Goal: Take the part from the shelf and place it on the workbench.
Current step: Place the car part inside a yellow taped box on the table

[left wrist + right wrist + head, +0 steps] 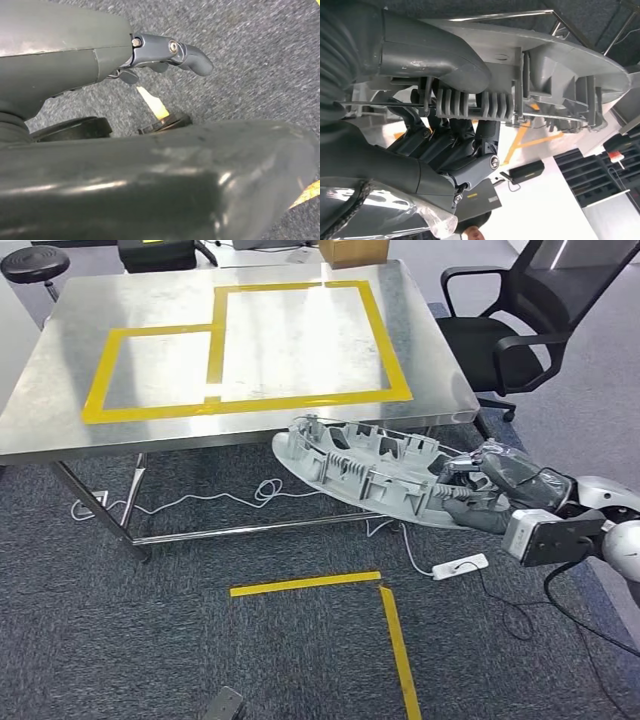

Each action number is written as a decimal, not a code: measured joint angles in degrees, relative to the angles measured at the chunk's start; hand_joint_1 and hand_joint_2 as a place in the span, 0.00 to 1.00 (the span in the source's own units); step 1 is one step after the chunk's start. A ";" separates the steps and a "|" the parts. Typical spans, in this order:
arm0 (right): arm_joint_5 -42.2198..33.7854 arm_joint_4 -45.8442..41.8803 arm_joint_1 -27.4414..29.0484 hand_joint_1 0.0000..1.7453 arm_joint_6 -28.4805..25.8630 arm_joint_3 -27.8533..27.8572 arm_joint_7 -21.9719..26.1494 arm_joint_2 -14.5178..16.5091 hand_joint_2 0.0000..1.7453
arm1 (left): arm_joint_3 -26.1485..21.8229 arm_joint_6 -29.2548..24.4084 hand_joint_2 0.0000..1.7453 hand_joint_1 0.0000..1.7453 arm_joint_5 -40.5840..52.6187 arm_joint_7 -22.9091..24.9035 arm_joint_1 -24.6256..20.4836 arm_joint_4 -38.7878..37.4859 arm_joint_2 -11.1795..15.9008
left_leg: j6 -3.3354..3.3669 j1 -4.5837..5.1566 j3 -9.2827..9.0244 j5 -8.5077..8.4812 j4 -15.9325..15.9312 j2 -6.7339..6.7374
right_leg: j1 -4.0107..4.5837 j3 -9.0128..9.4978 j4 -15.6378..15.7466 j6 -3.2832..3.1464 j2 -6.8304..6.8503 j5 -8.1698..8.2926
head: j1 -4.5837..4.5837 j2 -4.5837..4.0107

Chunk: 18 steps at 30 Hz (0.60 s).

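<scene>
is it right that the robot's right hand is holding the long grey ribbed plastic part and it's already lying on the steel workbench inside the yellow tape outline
Not quite. The right hand does hold the long grey ribbed plastic part, but the part is not on the steel workbench yet. The head view shows it in the air in front of the bench's near edge, above the carpet, outside the yellow tape outline.

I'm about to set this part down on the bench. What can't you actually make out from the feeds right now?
- Head view: the robot hand covers the near end of the part, so its fingers' hold there is hidden.
- Head view: the part hides the workbench edge behind it; clearance unknown.
- Right wrist view: thumb and ribbed cover block much of the part.
- Left wrist view: the left robot hand is partly hidden by its cover; blurred carpet beyond.
</scene>
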State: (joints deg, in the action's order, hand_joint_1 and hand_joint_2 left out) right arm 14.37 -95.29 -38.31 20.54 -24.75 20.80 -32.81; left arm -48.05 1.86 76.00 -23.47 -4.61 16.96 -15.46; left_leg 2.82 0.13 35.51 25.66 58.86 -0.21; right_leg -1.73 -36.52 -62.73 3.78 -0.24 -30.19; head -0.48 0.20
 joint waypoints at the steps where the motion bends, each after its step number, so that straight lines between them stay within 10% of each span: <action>1: -0.02 0.03 -0.05 1.00 0.01 0.00 0.04 0.00 1.00 | -0.01 0.00 0.00 0.00 -0.01 0.00 0.00 -0.01 -0.01 | 0.23 0.13 -0.09 0.06 -0.06 0.02 | 0.06 -1.84 -3.58 0.00 0.04 -1.48 | -0.03 0.00; 4: -0.02 0.19 -0.04 1.00 0.03 -0.02 0.09 0.00 1.00 | -0.02 0.05 0.00 0.00 -0.01 0.00 0.01 -0.02 -0.01 | 0.67 0.54 -0.27 0.33 0.00 0.03 | 0.14 -6.99 -11.97 0.08 0.04 -3.33 | -0.04 0.00; 9: -0.17 0.36 -0.55 1.00 0.20 -0.02 0.33 0.00 1.00 | 0.01 0.71 0.00 0.00 0.15 -0.82 0.04 -0.19 0.01 | 0.29 0.98 -0.82 1.30 0.60 -0.08 | 0.67 -0.84 2.16 -0.87 0.37 4.57 | -0.04 0.00; 18: -0.67 0.50 -0.78 1.00 0.54 -0.04 0.73 0.00 1.00 | 0.32 0.82 0.00 0.00 0.11 -2.49 0.03 -0.89 0.24 | 0.49 1.27 -0.92 1.34 0.39 0.02 | 0.83 0.41 4.30 -1.19 0.29 4.46 | 0.02 0.00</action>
State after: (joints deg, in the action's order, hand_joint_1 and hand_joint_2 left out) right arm 13.70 -94.79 -39.09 21.08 -24.79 21.53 -32.81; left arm -47.73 2.68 76.12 -25.97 -4.58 16.07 -15.22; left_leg 3.31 1.40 34.59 27.01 59.25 -0.19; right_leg -0.90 -36.10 -58.43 2.59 0.05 -25.73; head -0.46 0.20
